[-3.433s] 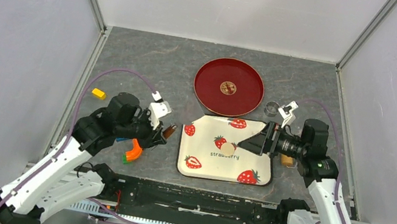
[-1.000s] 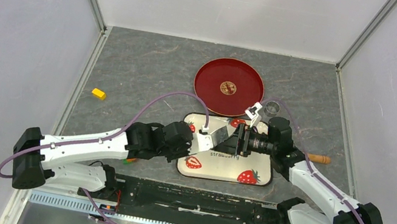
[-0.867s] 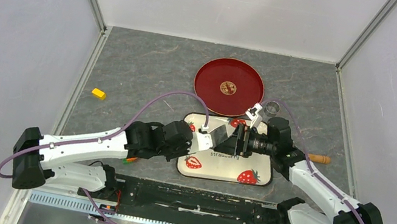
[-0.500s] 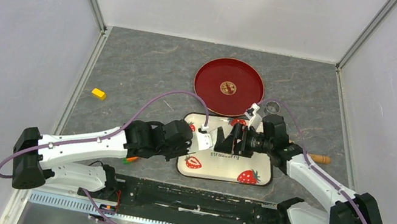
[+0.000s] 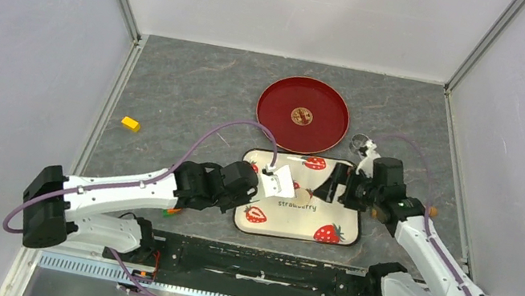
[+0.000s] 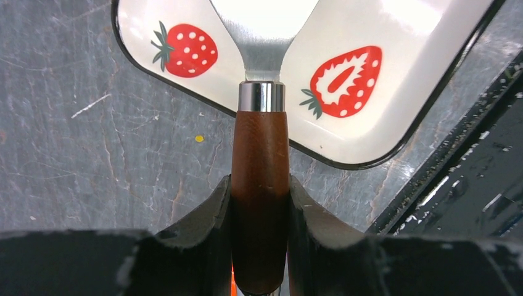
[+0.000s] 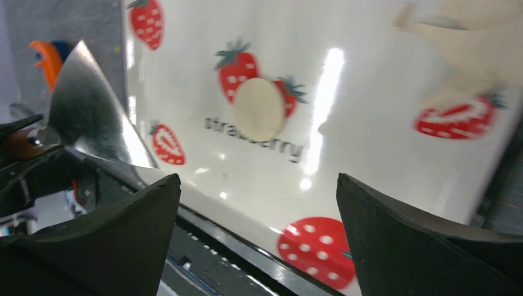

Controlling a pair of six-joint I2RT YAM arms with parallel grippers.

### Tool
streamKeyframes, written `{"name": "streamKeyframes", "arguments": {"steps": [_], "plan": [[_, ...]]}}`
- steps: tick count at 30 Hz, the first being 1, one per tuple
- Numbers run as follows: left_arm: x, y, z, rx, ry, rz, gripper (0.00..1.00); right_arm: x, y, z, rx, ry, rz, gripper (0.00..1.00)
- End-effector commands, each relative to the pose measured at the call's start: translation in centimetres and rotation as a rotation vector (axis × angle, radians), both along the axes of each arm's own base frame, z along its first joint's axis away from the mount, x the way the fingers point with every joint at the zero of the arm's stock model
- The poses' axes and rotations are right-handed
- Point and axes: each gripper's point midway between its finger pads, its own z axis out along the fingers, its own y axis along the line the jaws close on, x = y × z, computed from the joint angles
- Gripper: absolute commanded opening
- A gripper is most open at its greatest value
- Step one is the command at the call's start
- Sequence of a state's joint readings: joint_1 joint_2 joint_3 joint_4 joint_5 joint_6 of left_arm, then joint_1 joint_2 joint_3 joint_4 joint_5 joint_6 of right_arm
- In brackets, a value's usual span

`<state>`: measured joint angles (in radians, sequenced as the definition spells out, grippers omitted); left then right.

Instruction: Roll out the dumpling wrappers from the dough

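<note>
Dumpling wrapper [image 7: 259, 109]: one round cream disc, flat on the strawberry tray [image 5: 295, 223], mid-tray, overlapping the centre strawberry print just above the lettering. Nearest me, my left gripper [image 6: 260, 191] sits at the tray's left edge, fingers clenched on the brown wooden handle of a scraper [image 6: 260, 142]. Its metal blade reaches in over the tray's left side, apart from the disc. My right gripper [image 7: 253, 182] hangs over the tray's right half, fingers spread wide, grasping nothing; the disc shows between them, untouched. Farther back on the tray: ragged dough [image 7: 462, 28] scrap, blurred. Just past the tray's far-right corner: small metal ring [image 5: 359, 141]. Beyond the tray's far edge: red plate [image 5: 324, 106]. Yellow block [image 5: 131, 123] well off to the tray's left.
</note>
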<state>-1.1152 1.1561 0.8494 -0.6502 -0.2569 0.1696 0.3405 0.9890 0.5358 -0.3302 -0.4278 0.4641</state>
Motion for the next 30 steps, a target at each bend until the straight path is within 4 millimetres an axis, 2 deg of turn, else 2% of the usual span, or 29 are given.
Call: {"name": "streamKeyframes", "arguments": {"steps": [1, 4, 7, 13, 21, 30], "plan": [[1.6, -0.8, -0.6, -0.058, -0.003, 0.076, 0.02, -0.5, -5.2, -2.2, -0.164, 0.046, -0.071, 0.98], [2.9, -0.3, -1.4, -0.052, 0.015, 0.095, 0.02, -1.3, -7.1, -3.7, -0.233, 0.101, -0.089, 0.98], [4.1, 0.3, -2.1, -0.048, 0.040, 0.112, 0.02, -1.5, -8.2, -4.4, -0.261, 0.130, -0.114, 0.97], [5.4, 0.5, -3.7, 0.008, 0.048, 0.083, 0.02, -0.8, -9.6, -4.1, -0.309, 0.101, -0.171, 0.97], [5.9, 0.3, -5.6, 0.077, 0.067, 0.057, 0.02, -1.3, -10.6, -5.0, -0.358, 0.132, -0.181, 0.97], [5.7, -0.5, -6.8, 0.089, 0.115, 0.029, 0.02, -2.4, -10.2, -6.8, -0.336, 0.189, -0.160, 0.97]]}}
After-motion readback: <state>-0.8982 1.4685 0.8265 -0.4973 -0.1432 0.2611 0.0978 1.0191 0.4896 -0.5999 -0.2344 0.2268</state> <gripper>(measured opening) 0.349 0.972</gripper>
